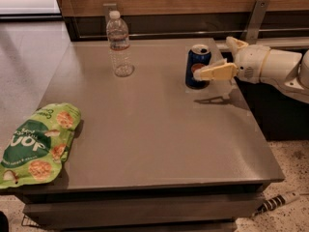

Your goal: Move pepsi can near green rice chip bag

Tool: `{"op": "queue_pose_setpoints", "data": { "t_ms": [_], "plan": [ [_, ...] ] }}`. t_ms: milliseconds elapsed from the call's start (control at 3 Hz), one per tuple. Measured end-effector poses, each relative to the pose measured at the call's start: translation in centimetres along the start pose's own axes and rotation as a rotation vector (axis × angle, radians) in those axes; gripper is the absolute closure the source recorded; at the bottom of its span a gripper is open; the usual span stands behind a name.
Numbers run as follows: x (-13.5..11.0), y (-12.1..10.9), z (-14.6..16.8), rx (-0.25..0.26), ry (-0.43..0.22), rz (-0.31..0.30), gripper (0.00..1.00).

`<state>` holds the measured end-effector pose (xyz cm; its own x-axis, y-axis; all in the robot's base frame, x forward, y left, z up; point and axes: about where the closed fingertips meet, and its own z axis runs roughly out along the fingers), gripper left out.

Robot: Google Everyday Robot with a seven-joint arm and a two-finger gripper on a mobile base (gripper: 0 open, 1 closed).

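The pepsi can [197, 62], dark blue with a silver top, stands upright on the grey table [154, 129] at the back right. My gripper [208, 61] reaches in from the right at can height. It is open. Its near finger [215, 72] crosses in front of the can's lower right side, and the far finger [232, 43] sits behind and to the right. The can rests on the table. The green rice chip bag [36, 146] lies flat at the table's front left edge.
A clear plastic water bottle [119, 45] stands upright at the back left of the table. A wooden wall panel with metal brackets [256, 18] runs behind the table. A striped cable [277, 202] lies on the speckled floor at the front right.
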<state>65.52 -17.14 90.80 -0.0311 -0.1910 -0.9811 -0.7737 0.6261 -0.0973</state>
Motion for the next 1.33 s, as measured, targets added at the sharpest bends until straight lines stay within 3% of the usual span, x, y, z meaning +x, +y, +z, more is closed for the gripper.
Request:
{"op": "queue_pose_setpoints", "data": {
  "t_ms": [333,667,1333],
  "plan": [
    [1.4,0.1,1.7,-0.010,-0.022,0.045,0.00],
    [1.9,1.2,3.4,-0.016,-0.029,0.059,0.16],
    [1.9,1.7,4.1,-0.024,-0.031,0.061,0.62]
  ]
}}
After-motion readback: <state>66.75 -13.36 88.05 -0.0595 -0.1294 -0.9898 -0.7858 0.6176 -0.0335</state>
